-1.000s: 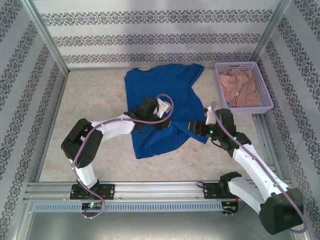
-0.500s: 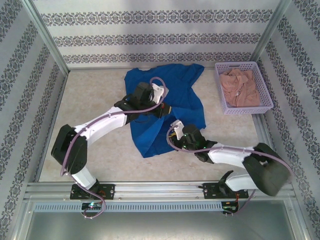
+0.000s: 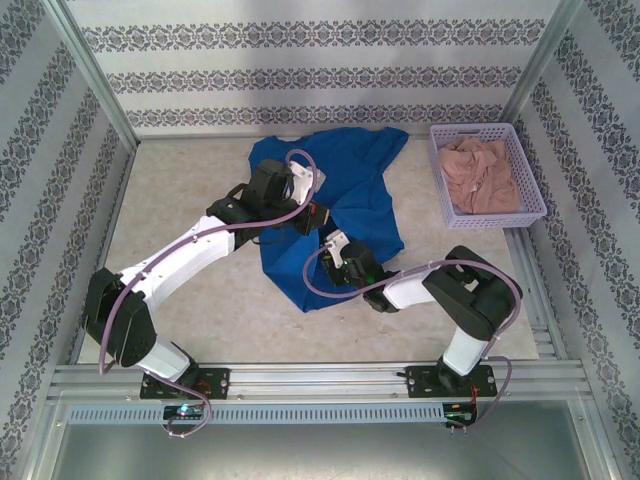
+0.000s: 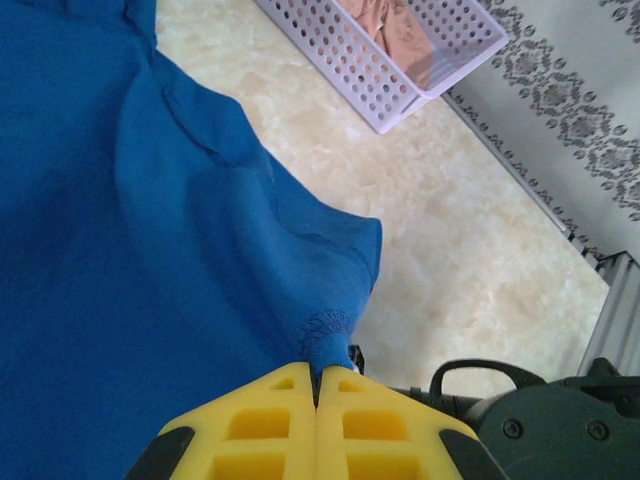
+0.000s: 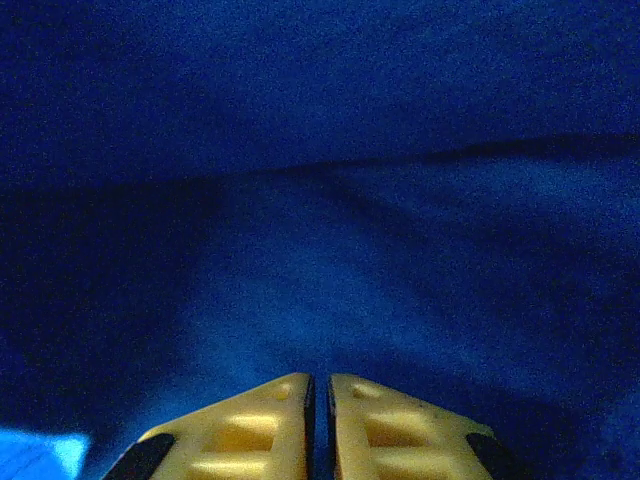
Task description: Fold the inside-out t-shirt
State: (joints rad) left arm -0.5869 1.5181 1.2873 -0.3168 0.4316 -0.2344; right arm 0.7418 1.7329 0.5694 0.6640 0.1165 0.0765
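Lavender basket (image 3: 495, 222), pinkish-beige garment (image 3: 485, 172) inside, beige marbled tabletop (image 3: 190, 190), patterned walls (image 3: 300, 70)

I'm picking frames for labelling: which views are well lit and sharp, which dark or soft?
Top external: even light, faint shadows, t-shirt clear. Left wrist: bright and sharp, from shirt folds to the holed basket. Right wrist: dim and soft, the cloth a dark blue blur beyond the right end effector.

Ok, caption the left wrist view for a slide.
Left gripper shut on a fold of royal-blue cotton t-shirt.
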